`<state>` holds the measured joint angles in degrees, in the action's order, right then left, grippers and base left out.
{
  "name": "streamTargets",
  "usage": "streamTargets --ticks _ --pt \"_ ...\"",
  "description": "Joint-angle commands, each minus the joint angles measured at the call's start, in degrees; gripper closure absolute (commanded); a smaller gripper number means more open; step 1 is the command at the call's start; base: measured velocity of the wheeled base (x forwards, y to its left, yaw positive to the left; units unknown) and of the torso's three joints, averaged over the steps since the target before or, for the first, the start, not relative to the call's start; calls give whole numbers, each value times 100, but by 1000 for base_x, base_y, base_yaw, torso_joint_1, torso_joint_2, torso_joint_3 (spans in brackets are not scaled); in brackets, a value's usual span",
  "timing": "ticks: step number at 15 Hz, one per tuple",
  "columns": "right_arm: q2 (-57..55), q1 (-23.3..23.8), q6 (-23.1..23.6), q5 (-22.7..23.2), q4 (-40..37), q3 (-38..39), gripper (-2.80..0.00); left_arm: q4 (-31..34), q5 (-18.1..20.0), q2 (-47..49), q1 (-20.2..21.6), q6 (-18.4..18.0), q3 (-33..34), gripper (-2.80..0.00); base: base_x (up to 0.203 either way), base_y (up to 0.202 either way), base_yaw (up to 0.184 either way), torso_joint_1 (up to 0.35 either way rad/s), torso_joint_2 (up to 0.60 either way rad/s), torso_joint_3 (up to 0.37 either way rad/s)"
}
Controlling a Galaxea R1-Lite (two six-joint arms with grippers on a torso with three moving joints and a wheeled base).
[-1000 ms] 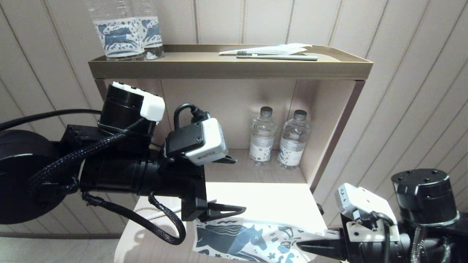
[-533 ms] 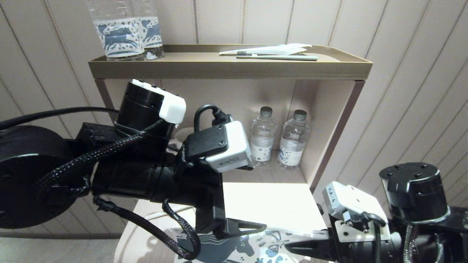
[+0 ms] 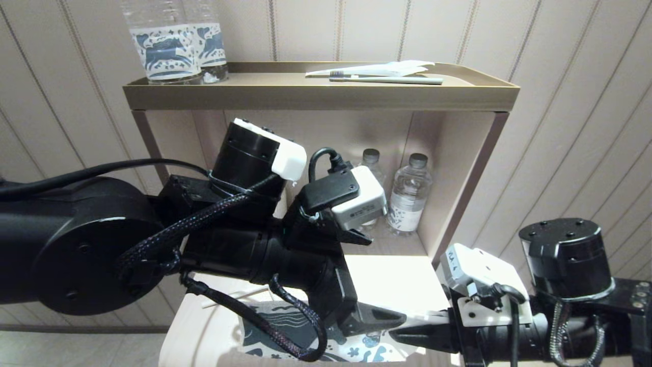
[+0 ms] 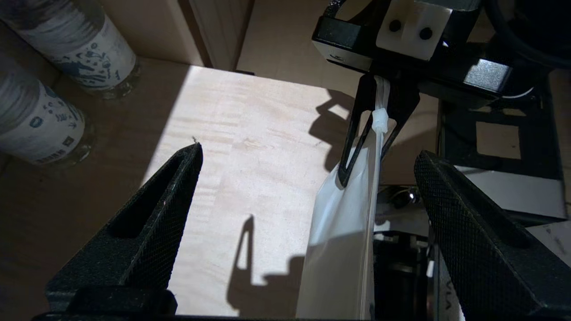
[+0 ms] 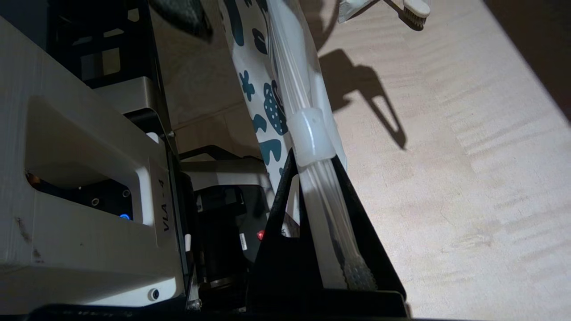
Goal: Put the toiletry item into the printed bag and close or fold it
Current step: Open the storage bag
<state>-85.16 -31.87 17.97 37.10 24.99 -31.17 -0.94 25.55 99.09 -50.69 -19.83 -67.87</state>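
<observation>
**Bag pinched at its zip end by right gripper, left gripper open beside it**

Head view. The left gripper (image 3: pixel 379 318) is seen well above the table (image 3: pixel 397 278), its tips almost meeting those of the right gripper (image 3: pixel 407 336), which comes in from the opposite side. The bag (image 3: pixel 285 331) is seen under and behind the left gripper, its horse print partly hidden by the arm and a black cable. Beyond both grippers, a shelf unit (image 3: pixel 321 97) is noted: two small bottles (image 3: pixel 410 193) in its lower bay, two larger bottles (image 3: pixel 175 43) and a toothbrush (image 3: pixel 387 79) on its top tray.

Left wrist view. The left gripper (image 4: pixel 308 196) is held wide, both black fingers (image 4: pixel 147 227) well apart with nothing gripped. The bag (image 4: pixel 343 240) hangs edge-on between them, nearer one finger, touching neither as far as can be told. Straight ahead, the right gripper (image 4: pixel 379 133) is seen closed on the bag's top edge, with the white slider (image 4: pixel 379 120) sitting at its tips. The two small bottles (image 4: pixel 40 120) stand off to one side.

Right wrist view. The right gripper (image 5: pixel 321 187) is clamped on the bag's (image 5: pixel 263 67) zip strip, the slider (image 5: pixel 310 138) lying just ahead of its fingertips. The printed face of the bag runs away from the gripper. A brush head (image 5: pixel 415 9) lies on the table (image 5: pixel 446 178) well beyond the bag.
</observation>
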Motion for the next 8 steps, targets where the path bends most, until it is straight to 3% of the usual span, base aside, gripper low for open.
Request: streamTargets --ticks 1,8 --pt "35 -4 6 26 0 -45 0 -11 27 95 -6 161 -3 -280 0 0 0 0 0 0" --pt "-36 -4 -197 35 6 -152 0 -202 46 208 -212 706 -78 -280 0 0 0 0 0 0"
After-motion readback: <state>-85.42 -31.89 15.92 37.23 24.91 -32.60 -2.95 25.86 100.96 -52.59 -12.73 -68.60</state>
